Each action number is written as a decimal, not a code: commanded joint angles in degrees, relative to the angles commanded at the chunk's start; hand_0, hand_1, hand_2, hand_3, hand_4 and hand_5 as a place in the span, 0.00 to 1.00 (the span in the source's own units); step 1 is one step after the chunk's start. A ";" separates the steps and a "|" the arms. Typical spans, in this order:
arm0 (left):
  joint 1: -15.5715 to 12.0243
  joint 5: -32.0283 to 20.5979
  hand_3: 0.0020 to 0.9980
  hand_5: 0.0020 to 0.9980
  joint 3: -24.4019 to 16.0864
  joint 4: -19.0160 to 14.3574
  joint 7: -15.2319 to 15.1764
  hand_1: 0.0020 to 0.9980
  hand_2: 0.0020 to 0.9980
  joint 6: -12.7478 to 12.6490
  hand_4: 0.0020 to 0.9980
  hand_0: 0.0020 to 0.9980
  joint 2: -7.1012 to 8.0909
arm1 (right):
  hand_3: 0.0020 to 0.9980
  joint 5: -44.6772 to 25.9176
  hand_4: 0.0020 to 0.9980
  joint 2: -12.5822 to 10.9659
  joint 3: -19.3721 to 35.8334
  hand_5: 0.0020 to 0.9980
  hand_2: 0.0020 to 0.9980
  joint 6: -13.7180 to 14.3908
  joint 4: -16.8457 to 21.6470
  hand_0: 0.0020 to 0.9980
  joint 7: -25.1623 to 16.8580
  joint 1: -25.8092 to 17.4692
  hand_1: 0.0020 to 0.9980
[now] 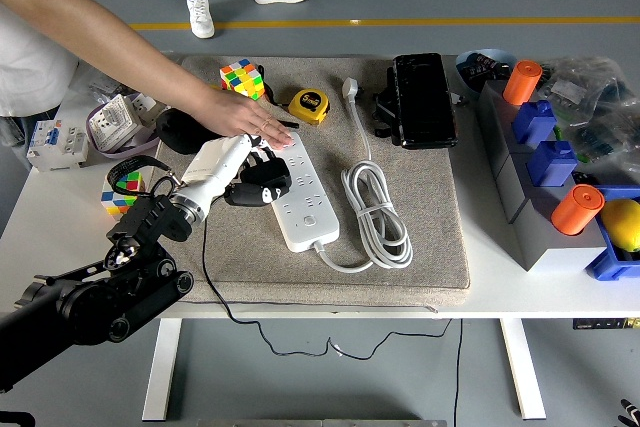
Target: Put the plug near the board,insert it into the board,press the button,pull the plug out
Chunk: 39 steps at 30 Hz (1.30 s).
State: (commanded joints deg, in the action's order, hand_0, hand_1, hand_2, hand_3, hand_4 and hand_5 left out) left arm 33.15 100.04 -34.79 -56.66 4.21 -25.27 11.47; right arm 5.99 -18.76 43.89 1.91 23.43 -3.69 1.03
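The robot's left hand (228,169) curls its fingers around the black plug (262,185), holding it against the left edge of the white power strip (303,195) on the grey mat (420,227). A person's hand (243,116) presses flat on the strip's far end. To the right, a grey block (520,202) holds orange cylinders (521,81) and blue blocks (551,162); a blue tray (605,262) holds a yellow fruit (622,222).

White table (60,212), grey mat (420,237), grey block (520,202), small cube (120,190)
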 joint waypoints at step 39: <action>-5.16 1.27 0.53 0.04 -10.23 2.97 -8.18 0.39 0.37 -5.70 0.75 0.25 3.40 | 0.54 0.57 0.82 -0.15 1.03 0.49 0.66 0.35 0.69 0.61 -0.10 -0.06 0.67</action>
State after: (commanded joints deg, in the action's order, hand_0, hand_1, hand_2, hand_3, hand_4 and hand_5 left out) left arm 27.99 101.30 -45.02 -53.69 -3.97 -30.96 14.87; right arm 6.56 -18.92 44.92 2.26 24.13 -3.79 0.97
